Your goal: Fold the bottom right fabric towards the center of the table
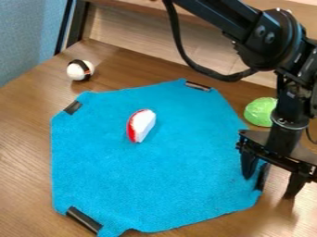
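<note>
The blue cloth (155,171) lies spread across the middle of the frame, its lower right part reaching the gripper (268,188) at the right. The gripper is released, its two fingers parted around a dark strip (263,177) at the cloth's right-hand corner; from this angle I can't be sure whether either fingertip touches the fabric.

A miss looks the likeliest trouble: if the fingers close too high or off the edge, they may pinch nothing, or slip off the strip. A drag with little lift could slide or ruck the whole cloth instead of folding it, and a long fold may knock the red and white piece (141,126) standing near the centre.

The cloth is roughly eight-sided, about as long as it is wide, so no long axis stands out; its cut corners face the top, upper left, lower left and right of the frame.

Beyond it, a banded white ball (80,70) sits at upper left and a green object (261,111) at right, both on the wooden table (22,152).
</note>
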{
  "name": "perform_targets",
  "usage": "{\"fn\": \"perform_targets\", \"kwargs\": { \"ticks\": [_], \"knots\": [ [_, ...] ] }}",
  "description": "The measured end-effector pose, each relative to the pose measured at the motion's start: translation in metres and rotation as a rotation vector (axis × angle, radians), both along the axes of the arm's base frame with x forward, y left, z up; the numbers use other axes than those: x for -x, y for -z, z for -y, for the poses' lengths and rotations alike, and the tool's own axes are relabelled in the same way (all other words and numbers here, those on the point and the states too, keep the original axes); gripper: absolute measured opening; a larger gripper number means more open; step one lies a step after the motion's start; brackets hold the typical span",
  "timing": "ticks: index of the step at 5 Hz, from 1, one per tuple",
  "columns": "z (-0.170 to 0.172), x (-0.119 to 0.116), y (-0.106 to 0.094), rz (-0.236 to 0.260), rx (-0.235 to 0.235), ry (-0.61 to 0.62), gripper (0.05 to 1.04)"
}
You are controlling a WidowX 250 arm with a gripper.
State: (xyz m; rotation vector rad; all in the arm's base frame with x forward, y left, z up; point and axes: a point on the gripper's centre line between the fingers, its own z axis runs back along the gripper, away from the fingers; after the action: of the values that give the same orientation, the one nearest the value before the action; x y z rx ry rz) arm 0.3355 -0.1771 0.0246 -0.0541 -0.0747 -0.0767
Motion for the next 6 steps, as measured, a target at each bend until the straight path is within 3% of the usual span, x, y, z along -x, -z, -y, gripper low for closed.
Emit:
{"fn": "perform_targets", "kwargs": {
  "ticks": [2,3,4,6],
  "knots": [
    [-0.008,-0.003,0.001,-0.004,0.0,-0.038,0.388],
    [-0.014,-0.002,0.002,-0.015,0.005,-0.06,0.186],
    [-0.02,0.001,0.002,-0.022,0.011,-0.068,0.076],
    [-0.053,-0.001,-0.009,-0.044,0.029,-0.107,0.063]
  ]
}}
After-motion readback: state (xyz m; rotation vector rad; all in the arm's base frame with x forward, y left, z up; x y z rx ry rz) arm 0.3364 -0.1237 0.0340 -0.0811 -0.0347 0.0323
